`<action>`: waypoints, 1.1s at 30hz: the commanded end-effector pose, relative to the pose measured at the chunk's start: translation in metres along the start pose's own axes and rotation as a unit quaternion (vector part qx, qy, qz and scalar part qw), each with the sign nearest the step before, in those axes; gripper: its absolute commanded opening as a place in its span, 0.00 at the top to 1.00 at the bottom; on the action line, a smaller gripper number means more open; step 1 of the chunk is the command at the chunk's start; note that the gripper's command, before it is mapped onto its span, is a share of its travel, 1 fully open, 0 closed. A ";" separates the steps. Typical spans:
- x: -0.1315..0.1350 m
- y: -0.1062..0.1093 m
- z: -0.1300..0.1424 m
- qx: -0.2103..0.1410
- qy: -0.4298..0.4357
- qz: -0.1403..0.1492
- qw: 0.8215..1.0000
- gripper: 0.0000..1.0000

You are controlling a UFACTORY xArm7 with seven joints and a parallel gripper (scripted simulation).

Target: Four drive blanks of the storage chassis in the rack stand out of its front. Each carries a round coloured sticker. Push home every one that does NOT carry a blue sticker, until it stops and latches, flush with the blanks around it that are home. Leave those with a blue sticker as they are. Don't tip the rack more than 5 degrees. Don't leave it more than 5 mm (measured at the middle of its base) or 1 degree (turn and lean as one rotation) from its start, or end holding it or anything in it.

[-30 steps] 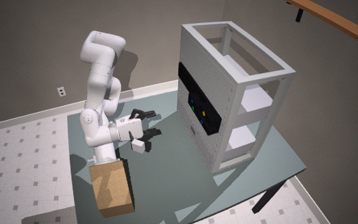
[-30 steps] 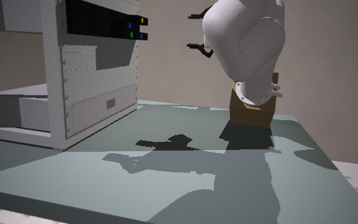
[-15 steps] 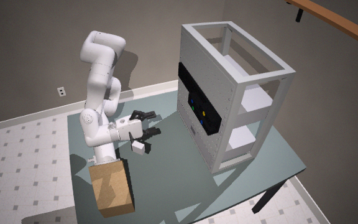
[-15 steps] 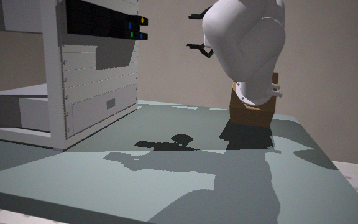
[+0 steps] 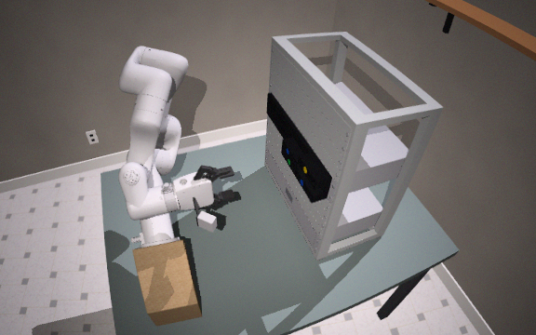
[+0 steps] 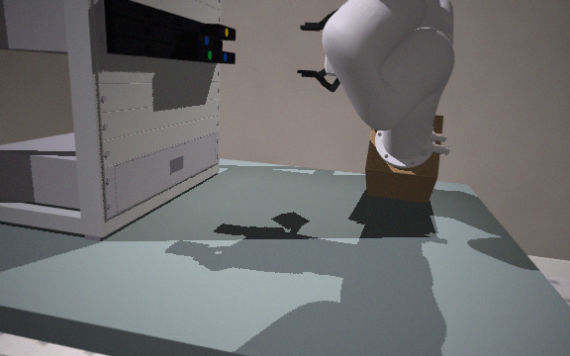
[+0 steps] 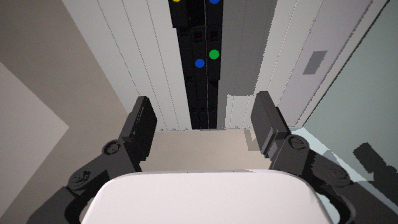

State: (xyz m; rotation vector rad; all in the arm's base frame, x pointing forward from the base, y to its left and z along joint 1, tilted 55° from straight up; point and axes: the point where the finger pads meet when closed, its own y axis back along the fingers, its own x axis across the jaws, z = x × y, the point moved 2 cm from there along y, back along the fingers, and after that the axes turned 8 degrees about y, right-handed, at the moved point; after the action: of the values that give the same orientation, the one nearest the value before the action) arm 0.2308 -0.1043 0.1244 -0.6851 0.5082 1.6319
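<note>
The white rack point(image 5: 391, 113) point(image 6: 84, 148) point(image 7: 150, 75) stands on the table with a black storage chassis point(image 5: 278, 120) point(image 6: 146, 35) point(image 7: 200, 100) across its front. Four blanks in it carry stickers: a blue sticker point(image 5: 288, 151) point(image 6: 206, 41) point(image 7: 199, 63), a green sticker point(image 5: 288, 162) point(image 6: 210, 55) point(image 7: 214, 54), a yellow sticker point(image 5: 305, 169) point(image 6: 227, 32) point(image 7: 176, 1) and a second blue sticker point(image 5: 301, 182) point(image 6: 225, 57) point(image 7: 214, 1). My gripper point(image 5: 231, 184) point(image 6: 307, 49) point(image 7: 202, 106) is open and empty. It faces the rack front at about chassis height, well apart from it.
The grey-green table point(image 5: 259, 261) point(image 6: 315, 307) carries the rack and the arm's base. A cardboard box point(image 5: 167, 279) point(image 6: 399, 180) stands beside the base. A wooden shelf point(image 5: 505, 33) hangs on the far wall. Lower rack panels point(image 6: 161, 168) are white.
</note>
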 end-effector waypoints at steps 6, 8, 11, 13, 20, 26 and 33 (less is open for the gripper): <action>-0.001 0.000 -0.001 0.000 0.001 0.000 1.000 0.00; -0.001 0.000 -0.001 0.000 0.001 0.000 1.000 0.00; -0.001 0.000 -0.001 0.000 0.001 0.000 1.000 0.00; -0.001 0.000 -0.001 0.000 0.001 0.000 1.000 0.00; -0.001 -0.006 -0.003 0.000 0.002 0.000 1.000 0.00; -0.001 -0.015 -0.006 0.000 0.002 0.000 1.000 0.00; 0.000 -0.043 -0.015 0.000 0.002 0.000 1.000 0.00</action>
State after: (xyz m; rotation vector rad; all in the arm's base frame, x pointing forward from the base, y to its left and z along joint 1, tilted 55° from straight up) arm 0.2616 -0.1050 0.1184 -0.6867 0.5075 1.6341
